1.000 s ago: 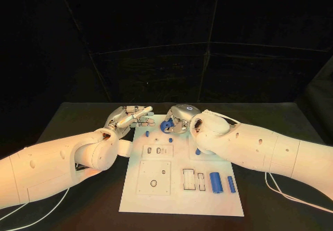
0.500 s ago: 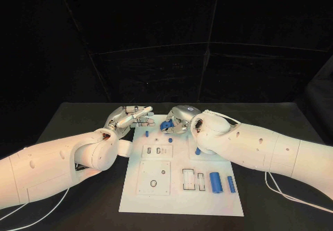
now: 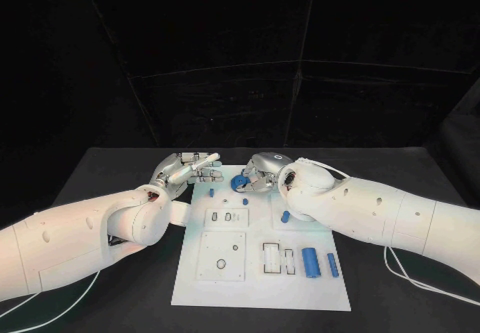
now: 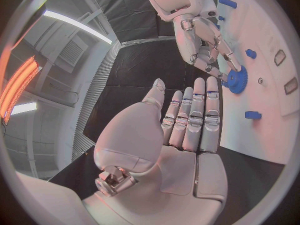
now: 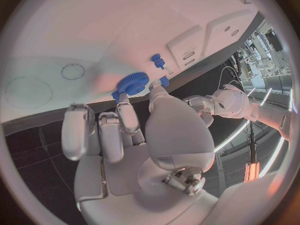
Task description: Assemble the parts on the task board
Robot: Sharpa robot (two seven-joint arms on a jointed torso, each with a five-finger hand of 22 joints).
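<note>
The white task board (image 3: 260,281) lies in the middle of the table. My right hand (image 3: 264,169) is over the board's far end and pinches a blue gear (image 3: 241,183) between thumb and finger. In the right wrist view the gear (image 5: 130,82) sits close above the board (image 5: 94,30); whether it touches I cannot tell. My left hand (image 3: 188,168) hovers at the board's far left corner, fingers straight and holding nothing. The left wrist view shows those flat fingers (image 4: 194,117) a short way from the gear (image 4: 237,79) and my right hand (image 4: 203,40).
Small blue pegs (image 3: 212,193) (image 3: 245,202) stand near the gear, another blue piece (image 3: 285,216) lies by my right forearm. Two blue cylinders (image 3: 311,262) (image 3: 333,265) lie at the board's right. Raised white blocks with slots (image 3: 227,218) (image 3: 223,255) occupy the board's middle.
My right hand has shifted slightly right at the same height. The left hand has stayed where it was.
</note>
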